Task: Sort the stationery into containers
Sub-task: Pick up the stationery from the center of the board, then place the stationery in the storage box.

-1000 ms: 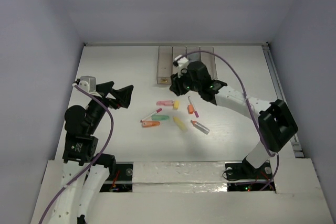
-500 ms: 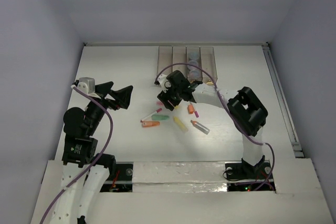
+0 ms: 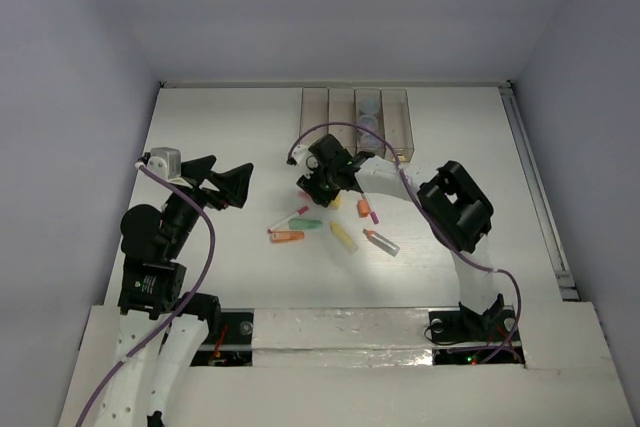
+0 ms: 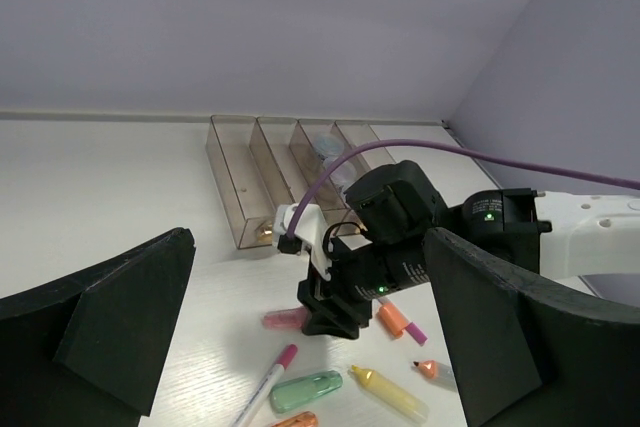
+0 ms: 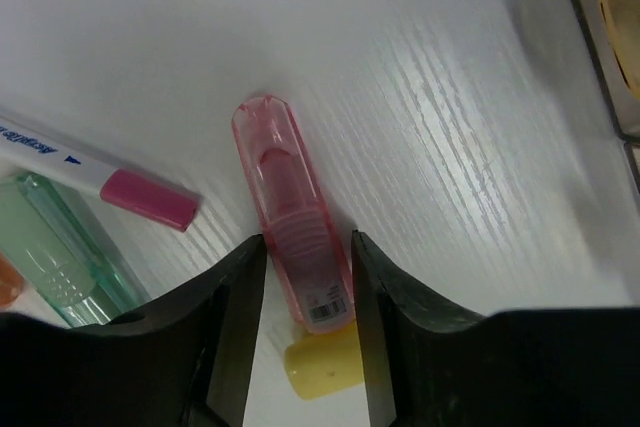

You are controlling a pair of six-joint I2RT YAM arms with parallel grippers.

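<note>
Right wrist view is giving you the pink translucent plastic marker (image 5: 290,197) lying flat on the white table (image 5: 430,117). The right gripper (image 5: 305,247) is straddling its lower half, with the black fingers (image 5: 235,317) sitting hard against both flanks; whether they are squeezing yet, you cannot tell. Trouble is likely coming from where they are biting, toward one end rather than the middle, so the smooth barrel may be pivoting or slipping as you lift. A small yellow stub (image 5: 320,367) is touching that same end and could be getting dragged or flicked along. The white pen with a pink cap (image 5: 150,199) is lying just beside one finger, near enough to be nudged. Top external view is hiding the marker under the wrist, yet it and the left wrist view are showing you the row of narrow translucent bins (image 3: 314,125) waiting near, further back on the table, with round bluish rolls (image 3: 370,105) sitting in one. Your left gripper (image 3: 228,185) is hanging wide apart, well off to the side, holding nothing.
</note>
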